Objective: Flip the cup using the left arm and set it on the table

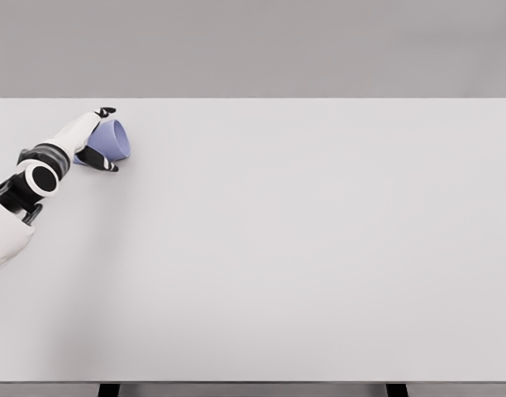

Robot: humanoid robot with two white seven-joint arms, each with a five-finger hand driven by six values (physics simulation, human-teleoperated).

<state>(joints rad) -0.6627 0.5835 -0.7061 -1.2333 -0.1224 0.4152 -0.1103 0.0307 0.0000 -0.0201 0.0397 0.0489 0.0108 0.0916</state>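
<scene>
Currently, step in hand: the cup is on its side and not yet grasped, so the flip has not begun, with the set-down not yet done.

Left hand (94,139): reaches in from the picture's left edge, forearm angled up and away toward the far-left part of the surface (303,248).

Fingers (107,111): spread open on either side of the cup, dark tips showing above it and below it; they hold nothing yet.

Cup (114,141): lavender, lying between the fingers, tipped on its side with one round end facing away from the palm toward the picture's right. Whether that end is the mouth or the base cannot be told at this size.

Cup and surface: a faint shadow lies just under the fingers; whether the cup touches the surface or is just clear of it cannot be told.

Right hand: not in view.

How to do the turn well: judged from the tilt, the wrist should roll steadily with the grip kept firm, since a smooth round cup can slip within curled fingers as its weight shifts.

How to set it down well: bring the cup fully upright before lowering, so its whole base meets the surface at once and not on an edge.

Release: loosen the fingers only once the cup stands on its own, then draw them straight back, away from its wall, to avoid tipping it.

Room: the surface beyond the fingertips, toward the picture's right, offers ample space for placing.
</scene>
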